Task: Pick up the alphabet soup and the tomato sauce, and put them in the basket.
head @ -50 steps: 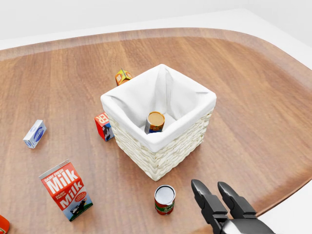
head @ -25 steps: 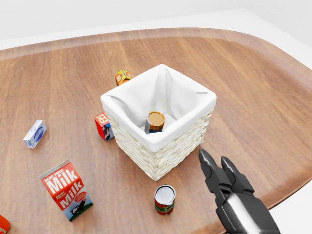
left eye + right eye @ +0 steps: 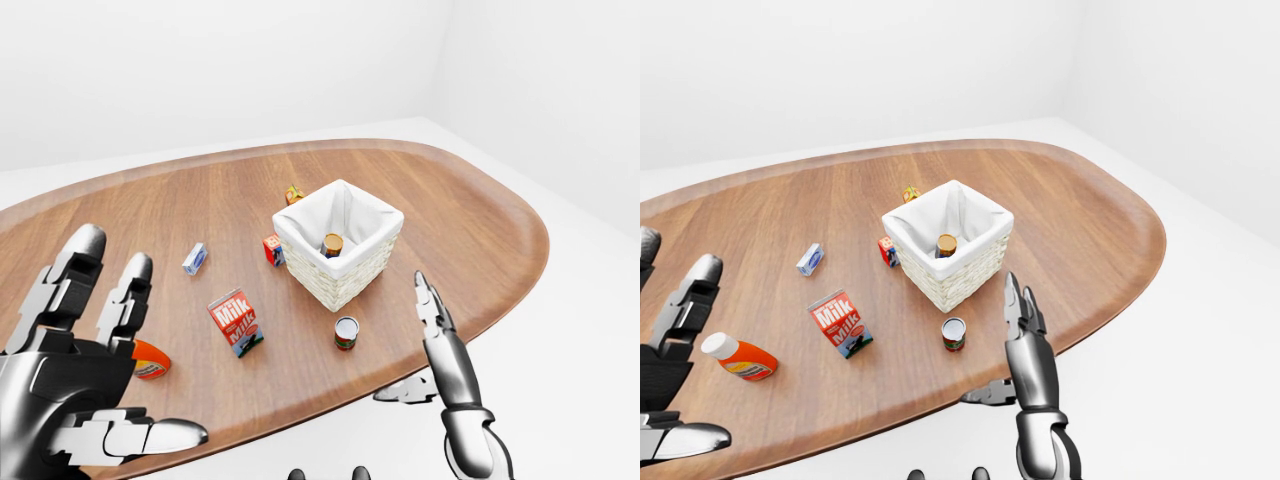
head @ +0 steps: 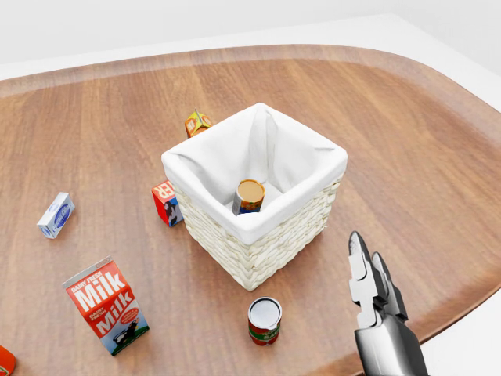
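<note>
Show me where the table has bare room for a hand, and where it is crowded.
Bare: the wide table right of the basket, and the top-left stretch. Crowded: left of the basket, where two small cartons hug its wall; the standing can sits just below, near the right hand.

The basket stands just above the red can in the head view, walling off that side. Bare table lies to the can's right, where the right hand hovers with fingers straight. To the can's left the milk carton stands well apart. The basket's mouth is open overhead, with one can inside.
</note>
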### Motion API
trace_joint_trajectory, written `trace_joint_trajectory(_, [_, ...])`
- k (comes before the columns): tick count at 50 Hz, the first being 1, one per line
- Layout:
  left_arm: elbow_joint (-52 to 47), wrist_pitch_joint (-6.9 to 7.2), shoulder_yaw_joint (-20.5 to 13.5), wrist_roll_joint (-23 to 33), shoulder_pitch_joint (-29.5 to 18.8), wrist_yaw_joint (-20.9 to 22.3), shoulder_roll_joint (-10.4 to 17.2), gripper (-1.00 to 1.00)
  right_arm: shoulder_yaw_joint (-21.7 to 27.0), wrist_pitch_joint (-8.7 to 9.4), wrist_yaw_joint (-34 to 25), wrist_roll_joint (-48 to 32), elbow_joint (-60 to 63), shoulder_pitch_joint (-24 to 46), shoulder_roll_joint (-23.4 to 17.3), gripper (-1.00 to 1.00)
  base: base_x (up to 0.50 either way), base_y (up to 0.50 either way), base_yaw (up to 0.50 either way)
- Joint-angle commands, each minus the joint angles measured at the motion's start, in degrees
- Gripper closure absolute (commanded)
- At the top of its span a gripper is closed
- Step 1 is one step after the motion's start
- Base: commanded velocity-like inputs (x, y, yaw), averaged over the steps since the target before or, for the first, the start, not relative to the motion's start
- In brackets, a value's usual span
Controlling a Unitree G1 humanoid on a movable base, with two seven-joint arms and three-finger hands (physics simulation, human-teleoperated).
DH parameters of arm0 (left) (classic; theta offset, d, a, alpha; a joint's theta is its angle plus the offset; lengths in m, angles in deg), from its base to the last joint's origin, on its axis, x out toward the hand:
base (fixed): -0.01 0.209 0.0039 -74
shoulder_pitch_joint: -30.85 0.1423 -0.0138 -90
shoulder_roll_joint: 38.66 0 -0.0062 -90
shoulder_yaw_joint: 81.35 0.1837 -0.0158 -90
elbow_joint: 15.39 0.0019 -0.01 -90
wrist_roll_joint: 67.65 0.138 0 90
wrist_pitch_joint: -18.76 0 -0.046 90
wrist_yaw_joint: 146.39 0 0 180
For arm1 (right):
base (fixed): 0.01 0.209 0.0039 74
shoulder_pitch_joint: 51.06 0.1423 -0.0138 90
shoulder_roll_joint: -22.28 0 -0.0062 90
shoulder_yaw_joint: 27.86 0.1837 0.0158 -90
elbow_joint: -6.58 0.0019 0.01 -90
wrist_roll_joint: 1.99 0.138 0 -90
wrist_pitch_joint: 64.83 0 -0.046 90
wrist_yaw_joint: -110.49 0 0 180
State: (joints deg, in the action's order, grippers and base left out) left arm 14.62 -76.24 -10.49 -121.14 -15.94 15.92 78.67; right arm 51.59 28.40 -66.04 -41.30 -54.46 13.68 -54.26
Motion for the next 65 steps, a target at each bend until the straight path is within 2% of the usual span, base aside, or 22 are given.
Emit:
trace_joint_trajectory(1, [0.0, 0.00, -1.2, -1.2, -1.1, 0.6, -0.9, -1.00, -3.5, -4.51, 11.8, 6.7, -6.6, -1.7, -2.1, -1.00, 0.00, 0.00, 0.00])
trace_joint_trajectory(3, [0.0, 0.00, -1.4, -1.2, -1.0, 0.7, -1.0, -1.00, -4.0, -5.04, 12.9, 7.7, -8.1, -1.4, -2.2, -1.00, 0.00, 0.00, 0.00])
trace_joint_trajectory(8, [0.0, 0.00, -1.1, -1.0, -0.9, 0.9, -1.1, -1.00, -5.1, -8.23, 16.9, 9.9, -13.3, -0.7, -2.4, -1.00, 0.00, 0.00, 0.00])
trace_joint_trajectory(19, [0.0, 0.00, 0.1, 0.2, -0.2, 0.2, -0.2, -1.00, -6.2, -8.23, 18.6, 18.0, -20.3, 3.1, -1.6, -1.00, 0.00, 0.00, 0.00])
trace_joint_trajectory(28, [0.0, 0.00, 2.2, 2.6, 0.9, -0.8, 1.0, -1.00, -3.6, -8.23, 18.1, 22.3, -24.8, 5.8, -0.5, -1.00, 0.00, 0.00, 0.00])
trace_joint_trajectory(36, [0.0, 0.00, 4.0, 4.7, 2.7, -2.0, 2.7, -1.00, -0.6, -8.23, 16.1, 23.1, -33.1, 10.3, 1.3, -1.00, 0.00, 0.00, 0.00])
trace_joint_trajectory(45, [0.0, 0.00, 5.6, 6.5, 3.1, -3.2, 3.7, -1.00, -0.7, -8.23, 13.6, 21.8, -30.2, 11.7, 2.7, -1.00, 0.00, 0.00, 0.00])
trace_joint_trajectory(61, [0.0, 0.00, 7.3, 8.9, 4.4, -4.6, 5.3, -1.00, 2.7, -8.23, 14.8, 22.2, -45.0, 18.7, 4.0, -1.00, 0.00, 0.00, 0.00])
trace_joint_trajectory(65, [0.0, 0.00, 7.7, 9.4, 4.7, -5.0, 5.6, -1.00, 3.3, -8.23, 14.3, 22.7, -45.4, 18.8, 4.2, -1.00, 0.00, 0.00, 0.00])
